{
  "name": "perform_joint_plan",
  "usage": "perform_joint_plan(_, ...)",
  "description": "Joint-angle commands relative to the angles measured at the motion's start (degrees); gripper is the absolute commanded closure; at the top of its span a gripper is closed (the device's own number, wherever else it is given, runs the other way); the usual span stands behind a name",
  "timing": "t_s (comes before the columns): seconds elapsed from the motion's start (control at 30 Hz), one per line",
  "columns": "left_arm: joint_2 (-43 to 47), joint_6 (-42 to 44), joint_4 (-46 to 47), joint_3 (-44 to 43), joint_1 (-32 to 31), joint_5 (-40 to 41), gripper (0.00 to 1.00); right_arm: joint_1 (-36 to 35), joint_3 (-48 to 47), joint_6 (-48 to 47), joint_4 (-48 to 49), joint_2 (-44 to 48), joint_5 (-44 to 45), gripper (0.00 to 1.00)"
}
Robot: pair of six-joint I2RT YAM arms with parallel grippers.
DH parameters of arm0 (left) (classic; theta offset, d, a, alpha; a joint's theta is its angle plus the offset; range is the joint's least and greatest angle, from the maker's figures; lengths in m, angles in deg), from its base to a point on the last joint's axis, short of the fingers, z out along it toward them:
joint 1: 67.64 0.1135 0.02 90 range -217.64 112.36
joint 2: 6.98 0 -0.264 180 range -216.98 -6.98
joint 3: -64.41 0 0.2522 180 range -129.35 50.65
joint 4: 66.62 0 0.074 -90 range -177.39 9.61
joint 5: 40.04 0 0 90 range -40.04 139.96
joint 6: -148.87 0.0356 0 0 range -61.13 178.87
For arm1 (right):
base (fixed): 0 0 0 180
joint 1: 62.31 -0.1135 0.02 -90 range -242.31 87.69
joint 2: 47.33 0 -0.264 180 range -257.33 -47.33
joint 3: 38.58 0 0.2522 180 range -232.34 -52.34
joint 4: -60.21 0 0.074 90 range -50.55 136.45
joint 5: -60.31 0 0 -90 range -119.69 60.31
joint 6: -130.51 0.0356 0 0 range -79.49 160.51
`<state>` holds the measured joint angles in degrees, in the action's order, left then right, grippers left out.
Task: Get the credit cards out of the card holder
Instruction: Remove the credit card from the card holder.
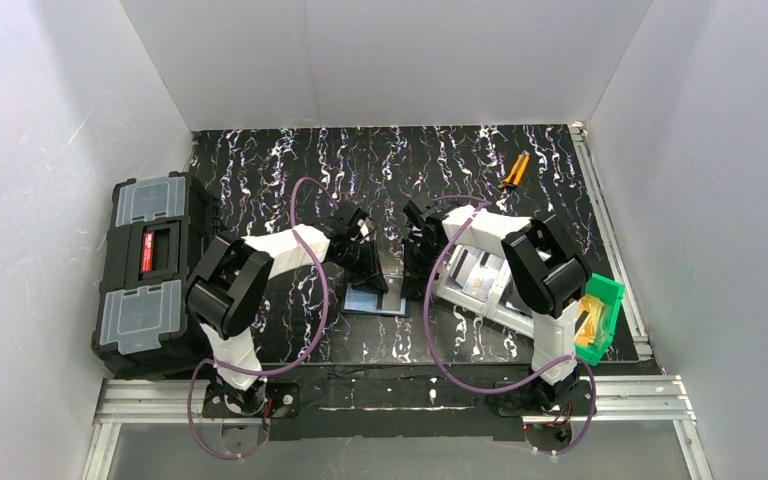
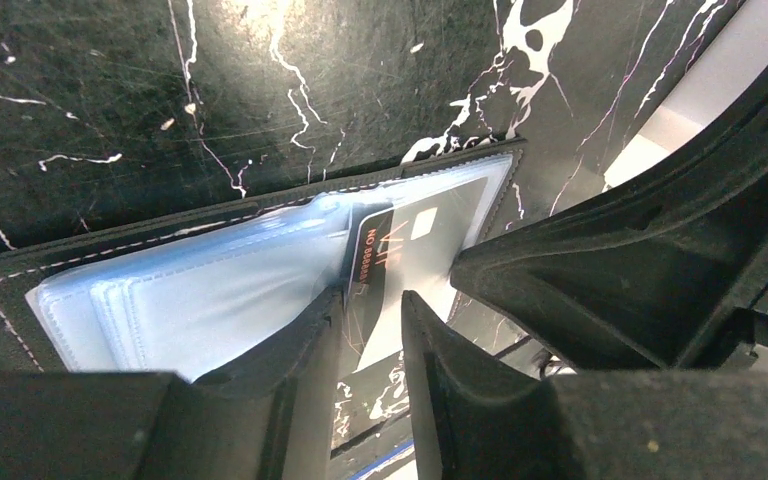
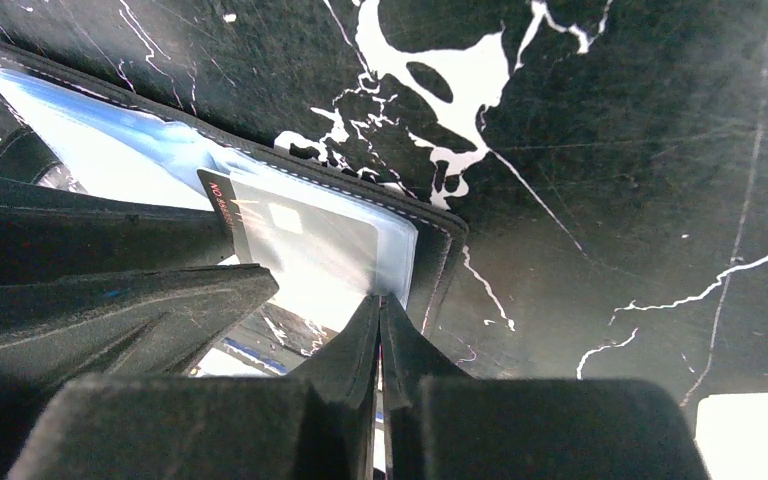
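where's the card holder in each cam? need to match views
Top external: card holder lies open just below picture centre.
Left wrist: spans from the left edge to upper right, above the left fingers.
Right wrist: upper left to centre, its corner just above the right fingers.
Shared landmark: the black white-veined table; both wrist views also show the dark-striped card in its pocket.

I work in what looks like a robotics lab cell: plain white panels (image 1: 380,60) wall in the black marbled mat (image 1: 290,160) on three sides, an aluminium rail frame (image 1: 150,400) carrying my arm bases runs along its near edge, and a black toolbox (image 1: 150,270) sits at its left edge.
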<state>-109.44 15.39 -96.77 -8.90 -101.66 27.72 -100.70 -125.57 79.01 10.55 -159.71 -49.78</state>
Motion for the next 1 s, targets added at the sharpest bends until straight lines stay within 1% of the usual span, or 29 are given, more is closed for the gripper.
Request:
perform_joint_plan(0.0,0.0,0.0,0.5,2.1,0.0,-1.7,0.74,-0.5,1.2,-0.4,1.3,-4.1,2.3,0.93)
perform_joint_plan(0.2,2.0,-2.2,0.9,3.5,0.1,-2.0,0.82,-0.5,1.1,-0.4,1.4,-4.9,2.2,0.93)
perform_joint_plan(0.47,4.7,-6.0,3.5,7.1,1.0,-3.4,1.0,-0.5,1.6,-0.2,2.0,-5.7,2.0,0.93)
perform_joint_plan(0.7,6.3,-5.8,1.9,7.8,2.1,-1.9,1.0,-0.5,1.6,-0.2,2.0,-6.0,2.3,0.94)
perform_joint_plan(0.97,8.3,-2.5,1.0,8.9,4.2,-2.2,1.0,-0.5,2.0,0.0,2.1,-6.1,2.5,0.94)
